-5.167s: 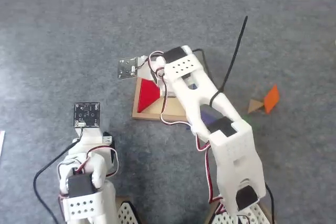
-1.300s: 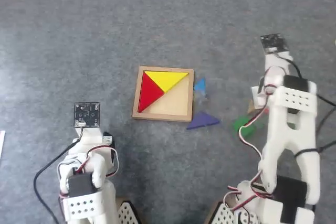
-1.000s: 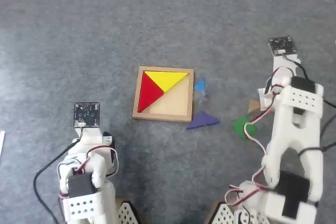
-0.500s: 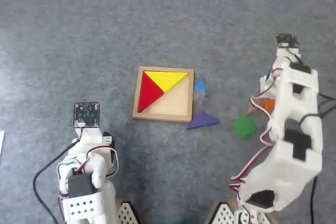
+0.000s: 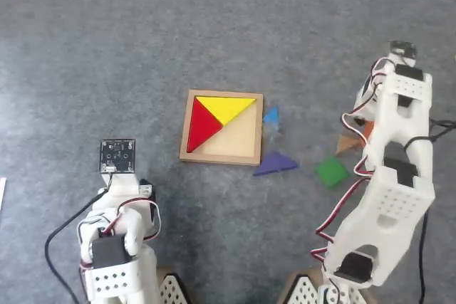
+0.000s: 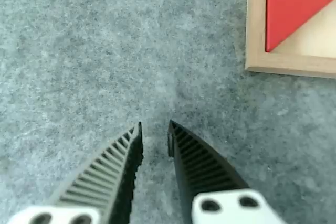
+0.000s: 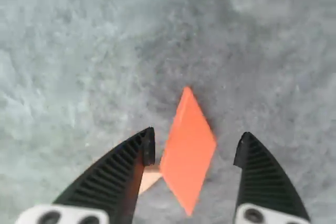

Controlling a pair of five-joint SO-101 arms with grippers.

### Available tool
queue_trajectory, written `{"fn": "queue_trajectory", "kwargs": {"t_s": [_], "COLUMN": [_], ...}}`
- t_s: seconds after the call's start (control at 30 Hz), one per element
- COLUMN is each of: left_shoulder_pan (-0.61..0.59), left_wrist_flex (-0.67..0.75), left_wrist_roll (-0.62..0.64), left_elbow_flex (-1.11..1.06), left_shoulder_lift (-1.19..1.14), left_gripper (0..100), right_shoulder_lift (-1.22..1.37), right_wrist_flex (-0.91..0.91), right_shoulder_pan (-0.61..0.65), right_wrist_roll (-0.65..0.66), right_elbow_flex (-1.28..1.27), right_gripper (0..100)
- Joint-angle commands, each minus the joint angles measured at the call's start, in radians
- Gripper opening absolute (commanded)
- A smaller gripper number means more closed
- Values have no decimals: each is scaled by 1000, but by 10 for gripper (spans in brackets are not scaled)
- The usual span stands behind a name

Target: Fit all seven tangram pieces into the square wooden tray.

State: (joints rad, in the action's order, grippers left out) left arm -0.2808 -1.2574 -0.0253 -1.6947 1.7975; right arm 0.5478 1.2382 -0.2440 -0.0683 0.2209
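Orange parallelogram (image 7: 188,150) sits flat on the carpet (image 5: 107,55), well off to the right of the wooden tray (image 5: 187,129), and your right gripper (image 7: 197,135) hangs over it with jaws spread either side. Looks like the pickup step to me: you lower, pinch its narrow width, then carry it to the tray's bare half.

Right gripper (image 7: 197,134): jaws spread wide, orange piece (image 7: 188,150) flat between them, grey carpet (image 5: 107,69) showing on both flanks. Tan piece (image 7: 149,178) sits just beside one finger. Tray (image 5: 221,159): lower right half bare; red triangle (image 5: 200,127) and yellow triangle (image 5: 225,108) take the rest. Blue piece (image 5: 271,115) and purple triangle (image 5: 274,164) crowd its right side. Plain carpet runs left of the tray.
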Motion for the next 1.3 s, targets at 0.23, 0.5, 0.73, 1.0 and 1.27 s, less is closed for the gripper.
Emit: {"fn": "queue_trajectory", "kwargs": {"t_s": [0.23,0.5,0.73,1.0,1.27], "left_shoulder_pan": [3,3,3,3,3], "left_wrist_flex": [-3,-3,-3,-3,-3], "left_wrist_roll": [0,0,0,0,0], "left_elbow_flex": [12,12,12,12,12], "left_shoulder_lift": [18,18,18,18,18], "left_gripper": [81,81,81,81,81], "right_shoulder_lift": [71,61,53,4,-166], "right_wrist_flex": [39,47,53,76,130], "right_shoulder_pan": [5,4,-15,-50,-44], "right_wrist_roll": [-304,-304,-249,-247,-152], "right_elbow_flex": [17,23,23,25,21], "right_gripper": [252,143,102,101,101]}}
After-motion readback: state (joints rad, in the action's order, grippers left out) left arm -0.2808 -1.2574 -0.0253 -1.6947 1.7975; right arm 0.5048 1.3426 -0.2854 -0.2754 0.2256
